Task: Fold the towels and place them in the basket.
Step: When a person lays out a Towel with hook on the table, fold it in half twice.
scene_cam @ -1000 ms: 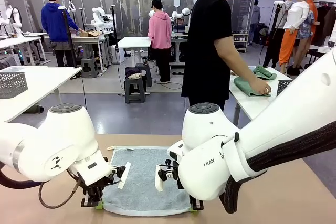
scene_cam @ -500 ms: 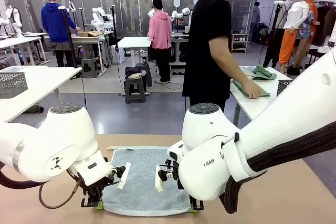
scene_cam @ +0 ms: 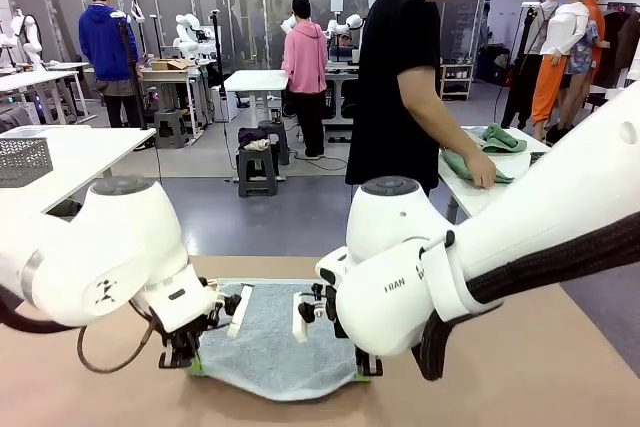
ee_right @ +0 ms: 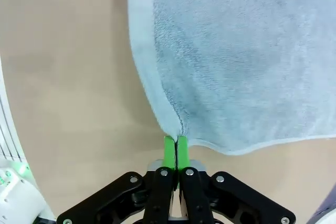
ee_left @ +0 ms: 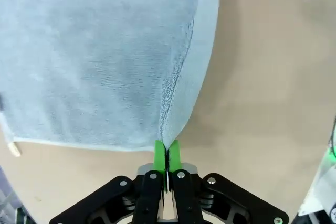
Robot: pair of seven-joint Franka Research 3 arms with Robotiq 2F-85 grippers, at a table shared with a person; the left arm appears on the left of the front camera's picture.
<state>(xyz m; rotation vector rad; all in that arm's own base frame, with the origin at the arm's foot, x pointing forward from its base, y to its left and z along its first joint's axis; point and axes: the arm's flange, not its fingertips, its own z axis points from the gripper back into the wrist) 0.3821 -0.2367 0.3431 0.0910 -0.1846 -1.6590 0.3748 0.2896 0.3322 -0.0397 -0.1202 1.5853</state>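
Note:
A pale grey-blue towel [scene_cam: 270, 337] lies on the tan table [scene_cam: 560, 377] in front of me, with its near edge lifted off the surface. My left gripper [scene_cam: 195, 365] is shut on the towel's near left corner. In the left wrist view the green pads [ee_left: 160, 153] pinch the cloth [ee_left: 105, 51] tightly. My right gripper [scene_cam: 362, 373] is shut on the near right corner, and its pads [ee_right: 169, 148] clamp the towel's light border [ee_right: 241, 51]. A dark-grey mesh basket [scene_cam: 22, 160] stands on a white side table at the far left.
A person in black [scene_cam: 400, 77] stands across the table, hands on green towels [scene_cam: 470, 169] on a white table [scene_cam: 490, 197] at the right. My bulky white arms [scene_cam: 110, 257] flank the towel. Bare tan table surrounds the cloth.
Both grippers have risen and moved a little away from me, lifting the towel's near edge off the table. The person's hand stays on the green towel.

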